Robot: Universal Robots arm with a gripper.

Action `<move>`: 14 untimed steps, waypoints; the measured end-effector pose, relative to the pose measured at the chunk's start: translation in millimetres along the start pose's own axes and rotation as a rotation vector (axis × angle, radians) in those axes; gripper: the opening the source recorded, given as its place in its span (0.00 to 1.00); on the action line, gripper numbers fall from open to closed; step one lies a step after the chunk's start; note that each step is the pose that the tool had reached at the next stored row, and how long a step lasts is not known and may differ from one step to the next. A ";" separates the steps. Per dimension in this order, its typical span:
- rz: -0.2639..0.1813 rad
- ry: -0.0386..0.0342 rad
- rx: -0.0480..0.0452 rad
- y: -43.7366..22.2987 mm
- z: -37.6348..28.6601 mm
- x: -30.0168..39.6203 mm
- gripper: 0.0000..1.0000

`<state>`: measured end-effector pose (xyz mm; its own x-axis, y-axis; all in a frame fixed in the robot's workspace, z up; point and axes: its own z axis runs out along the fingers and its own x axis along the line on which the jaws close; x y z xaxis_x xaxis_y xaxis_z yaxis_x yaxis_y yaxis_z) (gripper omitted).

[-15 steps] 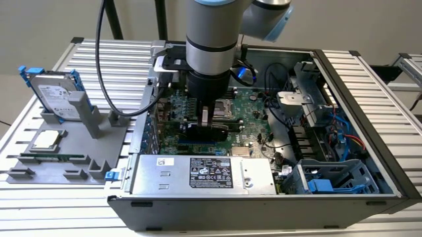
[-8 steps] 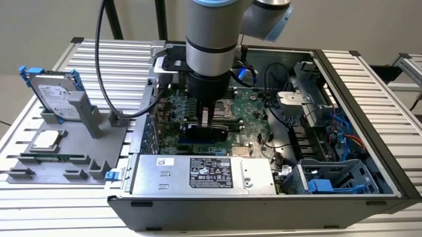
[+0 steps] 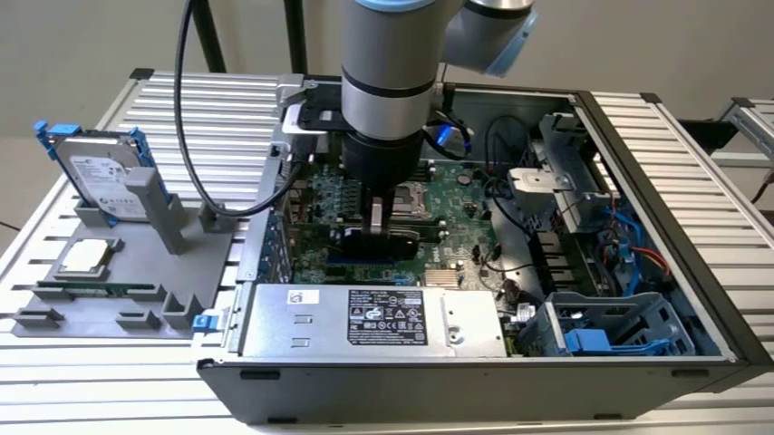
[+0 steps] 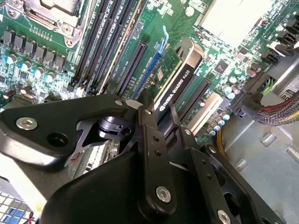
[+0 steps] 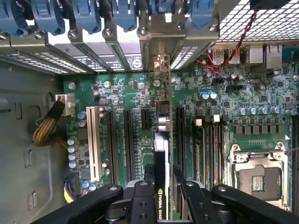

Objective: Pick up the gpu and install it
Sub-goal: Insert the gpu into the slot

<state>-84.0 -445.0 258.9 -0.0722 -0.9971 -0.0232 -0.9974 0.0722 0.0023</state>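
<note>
The gpu stands on edge among the motherboard's expansion slots, with its silver bracket end at the case's rear slot openings. My gripper is shut on the card's upper edge, one black finger on each face. In the second wrist view the gpu shows its black cooler edge beside a blue slot, just past my gripper. In the exterior view my gripper reaches straight down into the open computer case and holds the dark gpu low over the green motherboard.
Left of the case in the exterior view, a grey fixture holds a silver hard drive with blue rails, a processor chip and a memory stick. The power supply, the drive cage and cables crowd the case.
</note>
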 end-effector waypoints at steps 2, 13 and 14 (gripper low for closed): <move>0.000 0.0002 -0.0001 0.0 -1.5 0.0 0.00; -0.001 0.0014 -0.0008 -0.2 1.2 2.3 0.00; -0.001 0.0009 -0.0005 0.1 1.8 2.3 0.00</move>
<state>-84.3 -447.3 257.0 -0.0716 -0.9972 -0.0224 -0.9974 0.0715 0.0027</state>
